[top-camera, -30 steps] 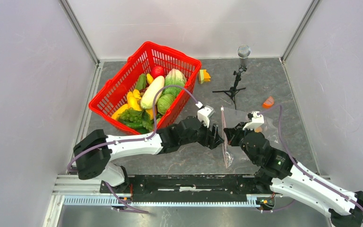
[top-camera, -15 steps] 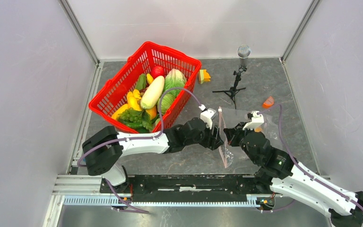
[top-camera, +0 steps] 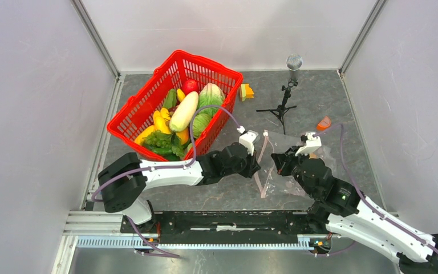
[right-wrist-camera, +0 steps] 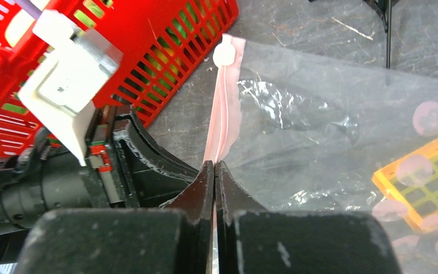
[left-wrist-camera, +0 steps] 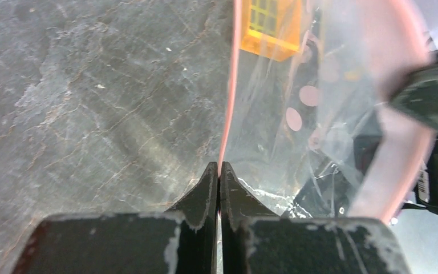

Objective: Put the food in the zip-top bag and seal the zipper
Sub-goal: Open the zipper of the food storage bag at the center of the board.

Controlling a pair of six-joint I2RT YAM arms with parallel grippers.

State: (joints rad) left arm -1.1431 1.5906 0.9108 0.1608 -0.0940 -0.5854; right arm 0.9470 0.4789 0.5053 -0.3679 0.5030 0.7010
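Red mesh plastic basket (top-camera: 142, 111) at the back left from overhead, and it's fully loaded: the long cream-white toy vegetable (top-camera: 183, 111), the leafy green lettuce (top-camera: 159, 140) and the round red fruit (top-camera: 190, 85) are all in there. So none of the food is bagged, and sealing has to wait on that. The clear crinkly plastic zip-top bag (top-camera: 288, 142) lies on the grey stone-look table (top-camera: 217, 194), near the basket and right between the two arms. The left gripper (top-camera: 255, 164) and right gripper (top-camera: 278, 164) meet at its pale pink zipper strip (top-camera: 262, 145), which bows toward the left arm.

Over to the left wrist camera: the fingers are pressed tight together with one pink lip pinched between their tips. The other lip curves away to the right, so I'd say the mouth is parting. An orange gridded block (left-wrist-camera: 274, 25) shows through the film.

Now the right wrist camera: these fingers are clamped on the pink strip too, from the opposite side. A small white slider tab (right-wrist-camera: 224, 54) sits at the strip's far end. The film is wrinkled, glossy and see-through. My read is that they're opening the mouth, and everything else is ahead.
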